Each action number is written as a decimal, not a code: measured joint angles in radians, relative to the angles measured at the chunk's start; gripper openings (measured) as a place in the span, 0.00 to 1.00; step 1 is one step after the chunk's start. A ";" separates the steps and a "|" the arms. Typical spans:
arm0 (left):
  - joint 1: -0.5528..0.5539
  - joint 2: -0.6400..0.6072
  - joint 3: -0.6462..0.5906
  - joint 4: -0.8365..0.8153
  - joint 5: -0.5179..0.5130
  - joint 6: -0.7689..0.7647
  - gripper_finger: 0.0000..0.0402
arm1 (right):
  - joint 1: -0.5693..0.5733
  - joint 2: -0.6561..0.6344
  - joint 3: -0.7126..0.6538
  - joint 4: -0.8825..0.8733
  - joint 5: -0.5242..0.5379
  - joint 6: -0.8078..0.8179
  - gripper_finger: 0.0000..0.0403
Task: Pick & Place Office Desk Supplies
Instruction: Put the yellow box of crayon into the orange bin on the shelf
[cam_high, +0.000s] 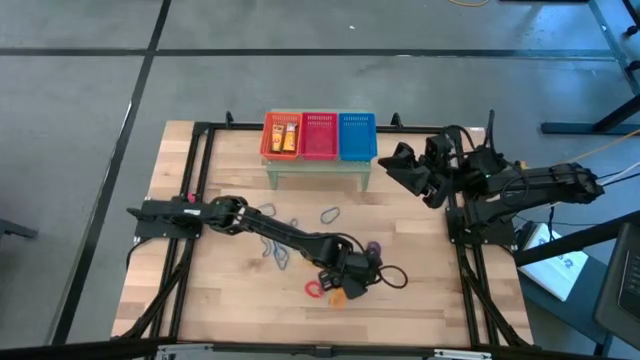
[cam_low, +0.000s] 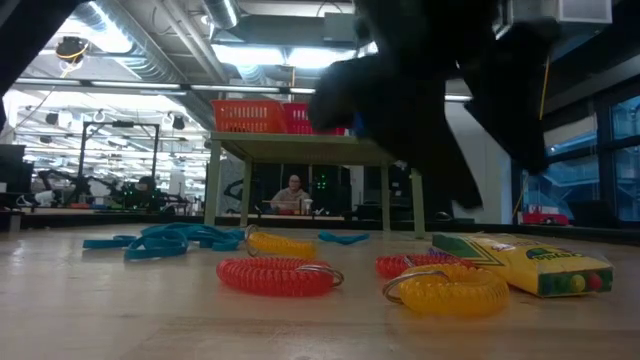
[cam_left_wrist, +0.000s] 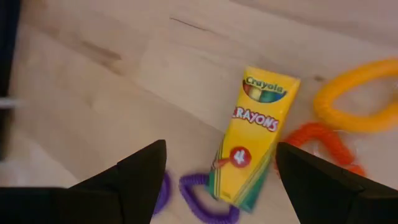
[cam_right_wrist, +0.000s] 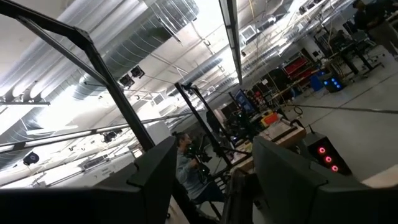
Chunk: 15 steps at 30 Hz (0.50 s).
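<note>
A yellow crayon box (cam_left_wrist: 255, 134) lies flat on the wooden table near its front, also seen as the crayon box (cam_low: 530, 262) in the low view. My left gripper (cam_left_wrist: 221, 144) hovers over it, pointing steeply down, open, with one finger on either side of the box and apart from it. In the high view my left gripper (cam_high: 347, 278) is right of centre. Around the box lie a purple loop (cam_left_wrist: 205, 202), an orange loop (cam_left_wrist: 323, 140) and a yellow loop (cam_left_wrist: 357, 102). My right gripper (cam_high: 405, 165) waits raised at the table's right, open and holding nothing.
Orange basket (cam_high: 282, 135), red basket (cam_high: 319, 135) and blue basket (cam_high: 357, 135) stand on a small green stand (cam_high: 318, 170) at the far edge. Blue loops (cam_high: 330, 213) lie mid-table. A red coil (cam_low: 278, 275) and a yellow coil (cam_low: 450, 288) lie near the front.
</note>
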 joint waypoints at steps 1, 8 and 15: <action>0.000 0.008 0.000 -0.011 0.005 0.014 0.74 | 0.000 0.008 0.000 0.001 0.003 0.007 0.53; 0.007 0.050 0.000 0.010 0.023 0.044 0.74 | 0.000 0.061 0.000 0.011 0.026 0.076 0.53; 0.009 0.058 0.000 0.020 0.029 0.032 0.74 | 0.000 0.084 0.000 0.037 0.027 0.082 0.53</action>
